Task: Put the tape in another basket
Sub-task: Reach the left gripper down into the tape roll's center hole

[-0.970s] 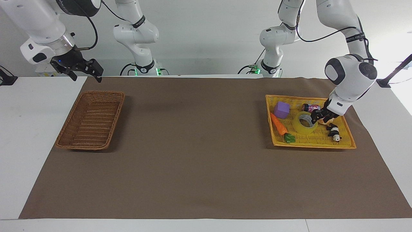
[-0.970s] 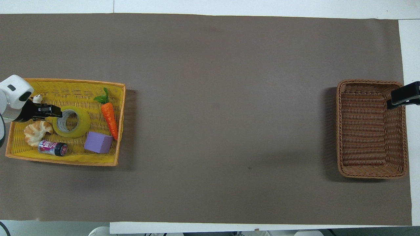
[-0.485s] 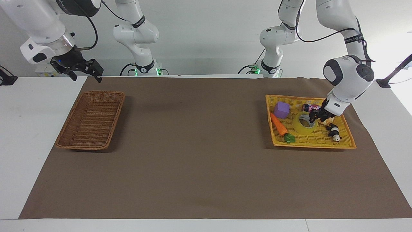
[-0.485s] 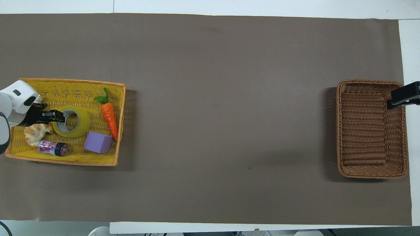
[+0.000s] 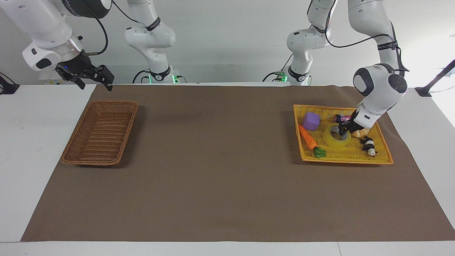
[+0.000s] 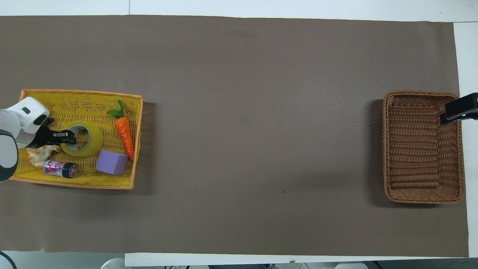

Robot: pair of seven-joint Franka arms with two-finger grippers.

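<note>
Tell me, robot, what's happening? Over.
Left gripper on tape wall in yellow basket. Right gripper open, waiting above wicker basket. Croissant beside tape.

One camera sits high across the table [image 5: 32, 149], facing the robots. Another looks steeply down from above them. Both show the whole table.

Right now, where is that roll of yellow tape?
The tape lies in the yellow basket at the left arm's end of the table, beside the toy carrot, with the left tool at its wall.
</note>
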